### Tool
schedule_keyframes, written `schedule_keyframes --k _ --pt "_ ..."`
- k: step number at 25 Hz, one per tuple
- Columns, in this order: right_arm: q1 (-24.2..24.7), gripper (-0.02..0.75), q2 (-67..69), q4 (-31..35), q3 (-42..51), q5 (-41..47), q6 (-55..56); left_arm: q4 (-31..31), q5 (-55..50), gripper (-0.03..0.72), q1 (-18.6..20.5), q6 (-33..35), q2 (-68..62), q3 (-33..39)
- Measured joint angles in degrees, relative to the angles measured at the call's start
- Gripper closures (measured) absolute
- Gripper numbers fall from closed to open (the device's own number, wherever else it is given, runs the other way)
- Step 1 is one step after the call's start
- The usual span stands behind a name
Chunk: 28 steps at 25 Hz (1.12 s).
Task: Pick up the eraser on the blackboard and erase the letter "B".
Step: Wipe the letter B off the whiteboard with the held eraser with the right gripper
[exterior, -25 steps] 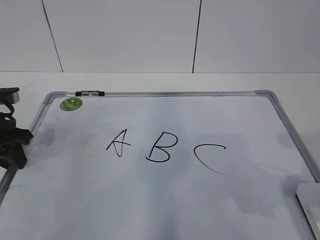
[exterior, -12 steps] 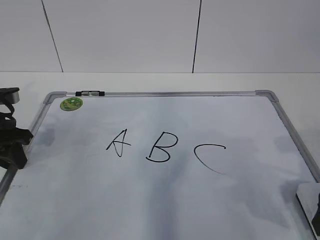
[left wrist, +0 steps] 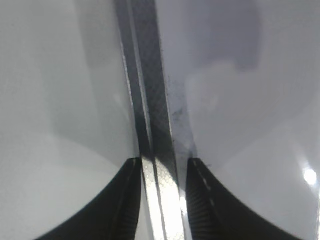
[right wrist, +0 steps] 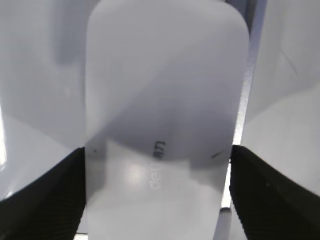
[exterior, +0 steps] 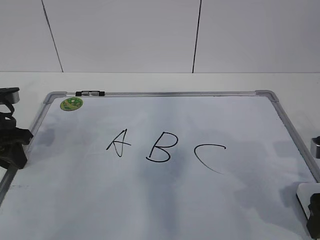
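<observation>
The blackboard (exterior: pixel 165 93) lies flat with black "A" (exterior: pixel 118 142), the letter "B" (exterior: pixel 160 147) and "C" (exterior: pixel 210 157) in its middle. The white eraser (exterior: pixel 306 196) lies at the board's near right corner. It fills the right wrist view (right wrist: pixel 165 100). My right gripper (exterior: pixel 315 216) is open, with its fingers (right wrist: pixel 157 200) either side of the eraser's near end. My left gripper (exterior: pixel 12 147) sits at the board's left edge. Its fingers (left wrist: pixel 162 200) are a little apart astride the grey frame strip (left wrist: pixel 150 100).
A round green sticker (exterior: pixel 71 104) sits at the board's far left corner. A small black and silver clip (exterior: pixel 90 93) sits on the top frame. The board rests on a white table against a white panelled wall. Part of the right arm (exterior: pixel 315 146) shows at the right edge.
My right gripper has come into view at the lower right and moved onto the eraser. The left gripper, the board and the letters have not moved.
</observation>
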State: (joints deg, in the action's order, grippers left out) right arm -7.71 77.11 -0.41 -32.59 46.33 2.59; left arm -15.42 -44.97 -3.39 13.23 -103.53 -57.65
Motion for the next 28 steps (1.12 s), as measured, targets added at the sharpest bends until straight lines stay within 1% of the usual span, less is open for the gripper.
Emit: schedule_keyframes --k 2,6,10,17,24,28 --pt "0.00 0.080 0.00 0.00 0.00 -0.23 0.12 0.00 0.00 0.457 0.00 0.00 0.00 0.00" --pt "0.00 0.160 0.00 0.00 0.00 -0.46 1.00 0.00 0.00 0.457 0.00 0.00 0.00 0.00" --pt "0.00 0.183 0.00 0.00 0.00 -0.57 1.32 -0.11 0.00 0.457 0.00 0.00 0.00 0.00" --pt "0.00 0.193 0.12 0.00 -0.36 0.29 1.46 -0.11 -0.10 0.457 0.00 0.00 0.00 0.00" --pt "0.00 0.193 0.34 0.00 -4.38 6.10 1.46 -0.21 -0.10 0.457 0.00 0.00 0.00 0.00" --pt "0.00 0.193 0.34 0.41 -6.94 7.82 1.46 -0.21 -0.10 0.456 0.00 0.00 0.00 0.00"
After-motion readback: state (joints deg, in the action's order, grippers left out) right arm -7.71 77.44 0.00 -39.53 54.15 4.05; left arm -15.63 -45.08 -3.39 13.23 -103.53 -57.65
